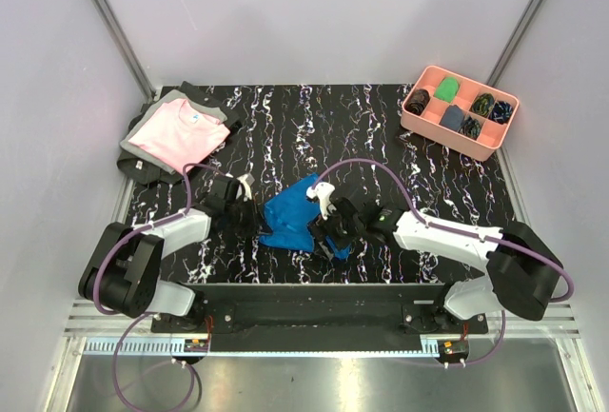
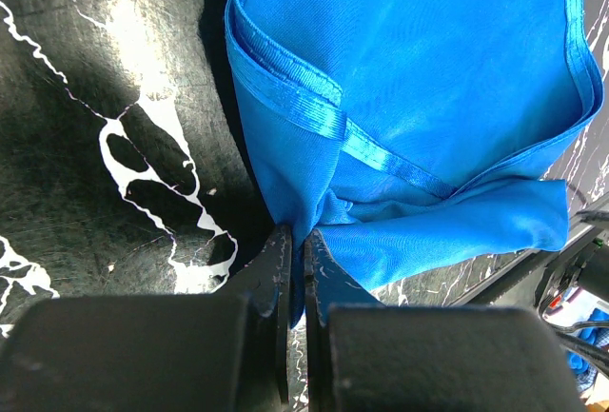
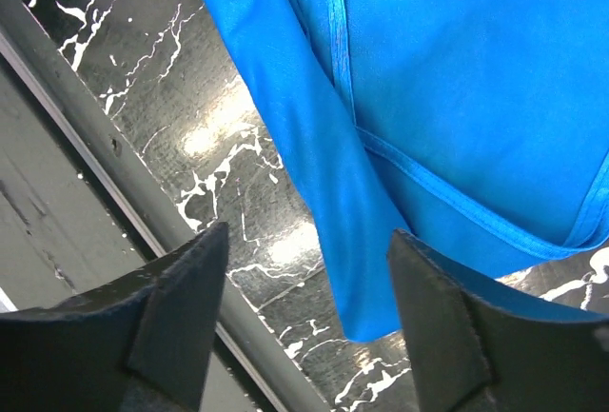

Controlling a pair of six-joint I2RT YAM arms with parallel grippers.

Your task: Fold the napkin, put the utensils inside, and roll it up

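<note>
You are working on the folding step. The napkin [image 1: 288, 219] is lying bunched on the surface [image 1: 381, 136], between your two arms and near the front edge. In the left wrist view the napkin [image 2: 428, 79] is showing several loose layers, with a hem band crossing over them. So it is not lying as a flat, tidy fold yet.

The jaws of your left arm [image 1: 176, 229] are pressing together on a pinch of the cloth at its left side, so this arm is holding the napkin. The jaws of your right arm [image 1: 447, 236] are standing wide apart and are gripping nothing. A free corner of the napkin [image 3: 457, 79] is lying in front of them, on the surface [image 3: 219, 146].

I am not finding the utensils in any view, so I cannot tell where they are. The pink shirt [image 1: 181, 133] and the tray [image 1: 442, 141] with small bundles are sitting well apart at the far corners.

For the next move, I am judging that the right jaws need to close on that free corner. Then both arms can pull the cloth flat before folding it over. The satin is looking slippery, so take a deep pinch.
</note>
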